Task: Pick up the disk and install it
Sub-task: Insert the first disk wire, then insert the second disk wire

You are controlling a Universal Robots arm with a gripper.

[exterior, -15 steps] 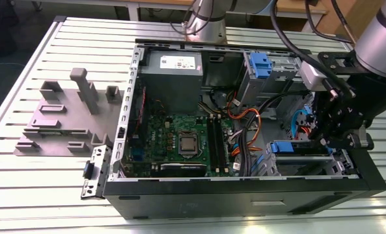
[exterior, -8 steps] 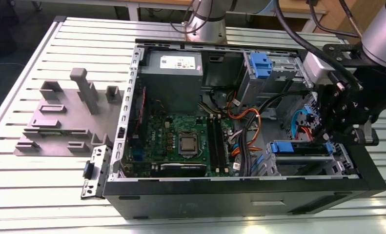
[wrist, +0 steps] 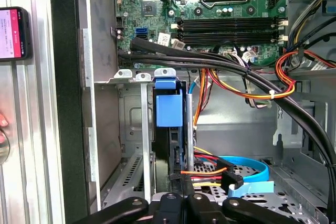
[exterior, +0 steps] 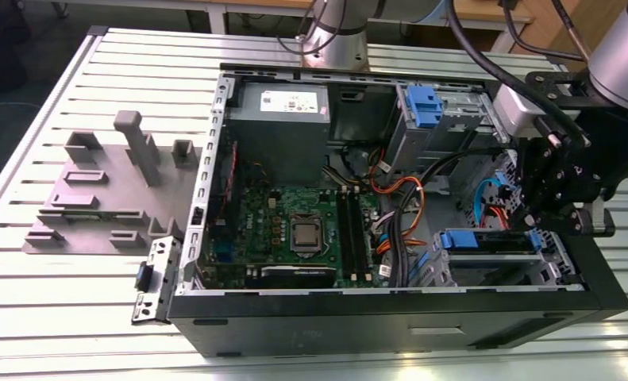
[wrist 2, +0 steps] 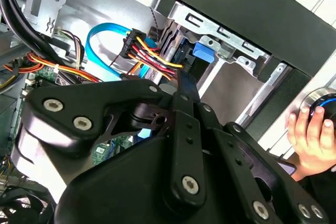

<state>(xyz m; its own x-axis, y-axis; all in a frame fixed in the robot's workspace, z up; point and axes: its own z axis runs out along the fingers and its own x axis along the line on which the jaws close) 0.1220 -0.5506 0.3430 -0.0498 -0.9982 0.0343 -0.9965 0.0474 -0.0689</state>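
Gripper (wrist: 181, 203): I see my fingers drawn together, their tips at the back edge of the disk; I judge them pressed on it, though whether they clamp or only push I cannot tell.
Disk (wrist: 169, 129): standing on edge in the drive cage (wrist: 134, 124), blue carrier tab toward the motherboard (wrist: 210, 9), seemingly most of the way in.
Risk: if I come in crooked, the carrier could bind against the cage rails.
Cables: the orange and red bundle (wrist: 210, 174) lies just beside my fingers and could snag.
Room: cage wall close on one side, black cable trunk (wrist: 220, 64) across beyond.
Far: a person's hand (wrist 2: 310, 135) rests outside the case (exterior: 398, 321).
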